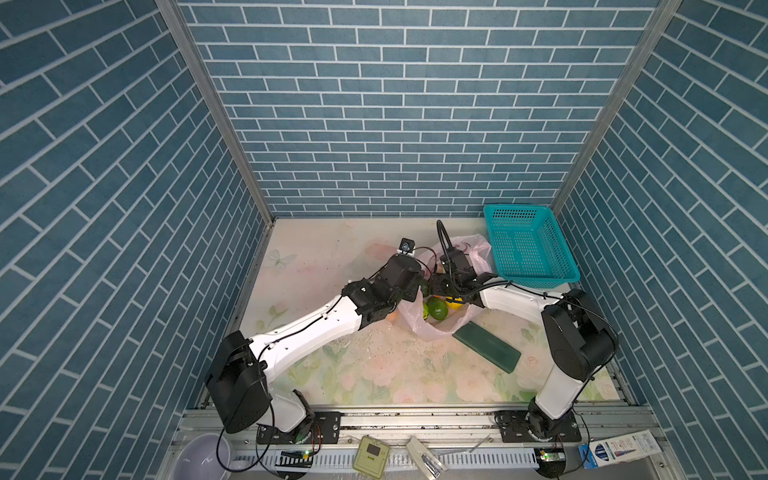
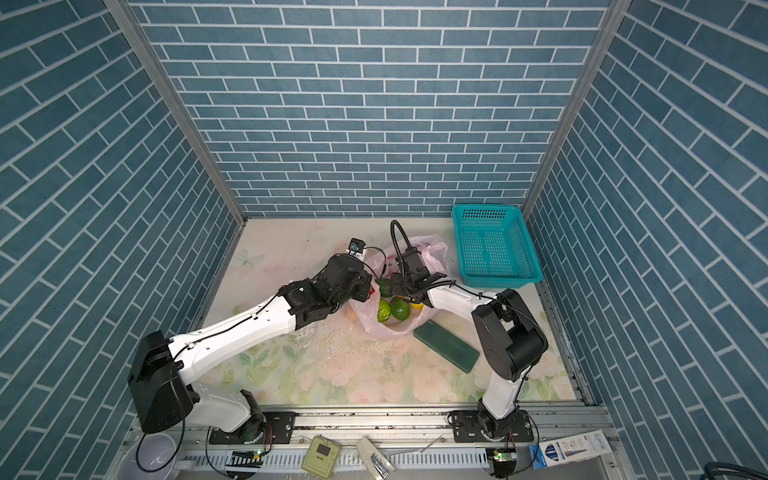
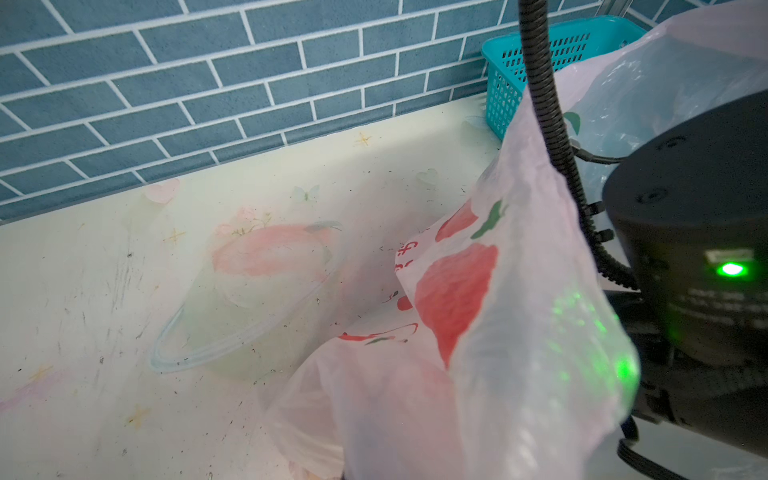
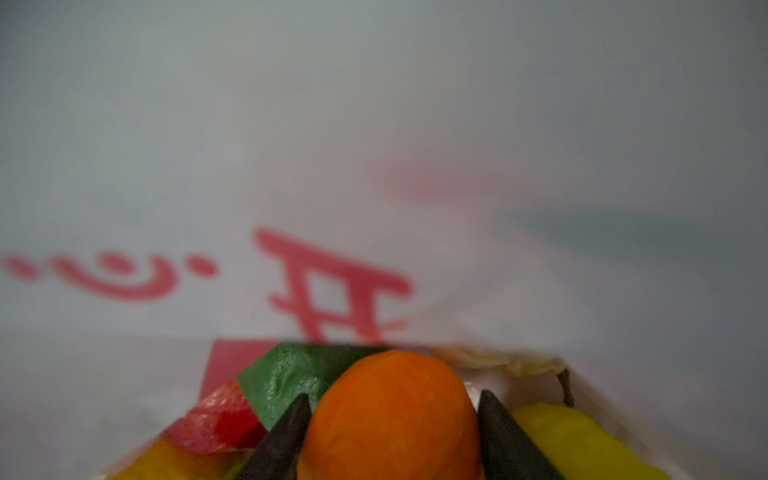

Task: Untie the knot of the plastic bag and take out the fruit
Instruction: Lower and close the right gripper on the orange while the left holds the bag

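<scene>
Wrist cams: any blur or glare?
Right wrist view: the round orange toy fruit is fairly sharp, the red print on the thin pink plastic bag behind it soft. Left wrist view: bag film close-up blurred, green indicator light flaring across it; floral tabletop sharp.

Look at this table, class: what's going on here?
A robot is emptying a bag of toy fruit. The left gripper is shut and seems to hold the bag's rim up. The right gripper is inside the open bag, its fingers flanking an orange fruit, close against it. The basket holds no fruit.
</scene>
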You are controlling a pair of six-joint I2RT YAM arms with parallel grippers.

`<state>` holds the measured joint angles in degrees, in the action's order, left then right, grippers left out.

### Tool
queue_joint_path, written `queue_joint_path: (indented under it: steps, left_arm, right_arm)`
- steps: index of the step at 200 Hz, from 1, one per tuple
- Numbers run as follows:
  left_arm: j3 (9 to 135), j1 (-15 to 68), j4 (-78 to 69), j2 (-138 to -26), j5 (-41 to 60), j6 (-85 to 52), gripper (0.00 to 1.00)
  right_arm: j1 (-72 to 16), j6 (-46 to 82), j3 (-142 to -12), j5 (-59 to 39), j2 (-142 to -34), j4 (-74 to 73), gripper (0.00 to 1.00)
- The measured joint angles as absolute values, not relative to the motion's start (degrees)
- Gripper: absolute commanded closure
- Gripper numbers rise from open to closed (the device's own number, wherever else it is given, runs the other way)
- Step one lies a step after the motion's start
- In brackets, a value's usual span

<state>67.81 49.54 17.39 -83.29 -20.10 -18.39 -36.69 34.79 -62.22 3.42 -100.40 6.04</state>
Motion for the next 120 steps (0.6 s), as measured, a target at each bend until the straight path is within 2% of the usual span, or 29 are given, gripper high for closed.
queue_joint_path:
  steps: [34,120]
  left_arm:
    - [69.52,49.47,18.39,-83.94,-19.84,-18.44,1.0]
    - [69.17,48.75,17.69,-84.47,-19.66,-20.45,1.0]
  right_arm:
    - [-36.69,35.16,-62.19,3.31,-99.88,7.77,0.58]
    - [-38.04,35.22,-58.06,-3.57,-87.66,9.63,0.63]
